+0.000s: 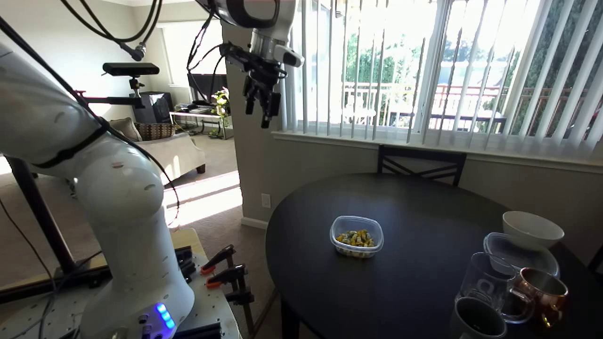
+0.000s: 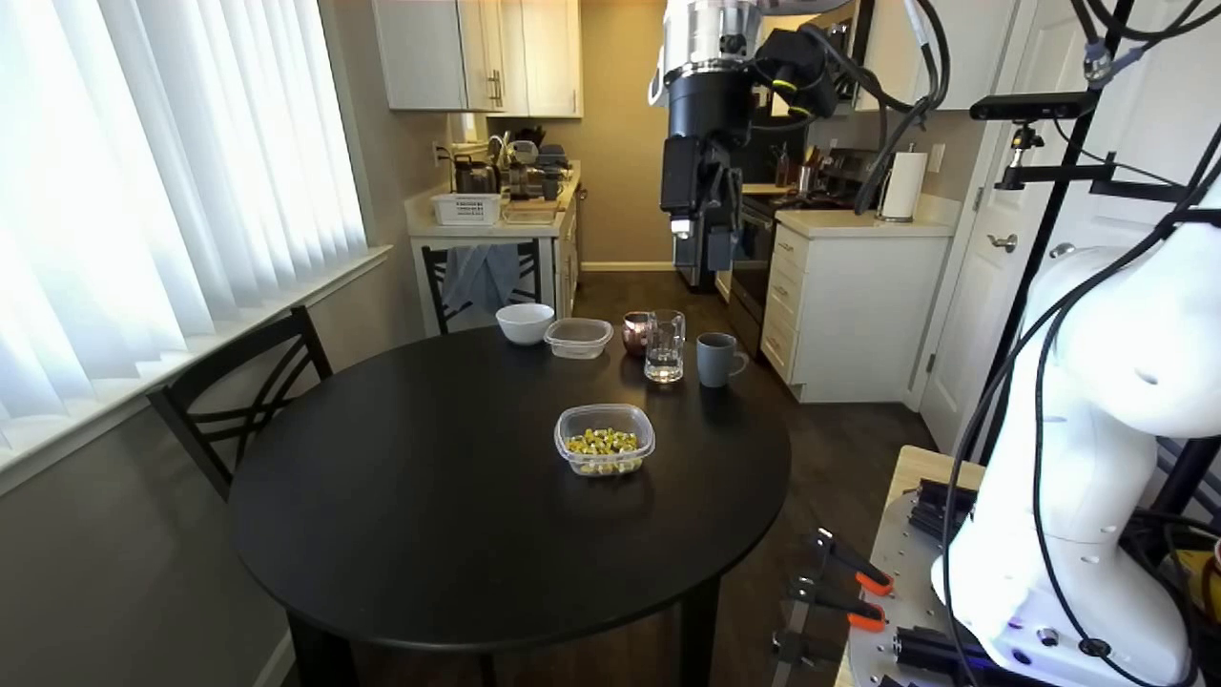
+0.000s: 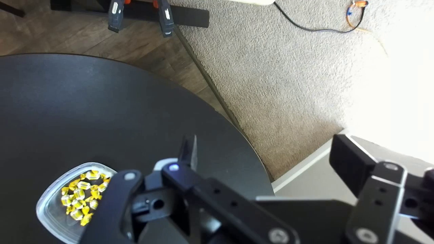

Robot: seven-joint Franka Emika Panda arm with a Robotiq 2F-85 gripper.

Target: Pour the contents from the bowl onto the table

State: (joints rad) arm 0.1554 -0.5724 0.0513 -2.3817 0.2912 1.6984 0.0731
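Observation:
The bowl is a clear plastic container with rounded-square sides. It stands upright on the black round table (image 1: 414, 278) and shows in both exterior views (image 1: 346, 222) (image 2: 601, 416). The contents, yellowish wrapped-looking bits (image 1: 356, 238) (image 2: 601, 443), lie in its bottom. In the wrist view the bowl (image 3: 47, 200) is at lower left with the bits (image 3: 81, 193) inside; its right part is hidden behind my finger. My gripper (image 1: 259, 107) is high above the table's edge, apart from the bowl. It is open and empty, with its fingers wide apart in the wrist view (image 3: 267, 150).
Across the table stand a white bowl (image 2: 525, 324), an empty clear container (image 2: 578, 340), a copper mug (image 2: 633, 334), a glass mug (image 2: 665, 348) and a grey mug (image 2: 715, 360). A chair (image 1: 419, 165) stands by the window. Clamps (image 1: 231, 268) stick out from the robot's base.

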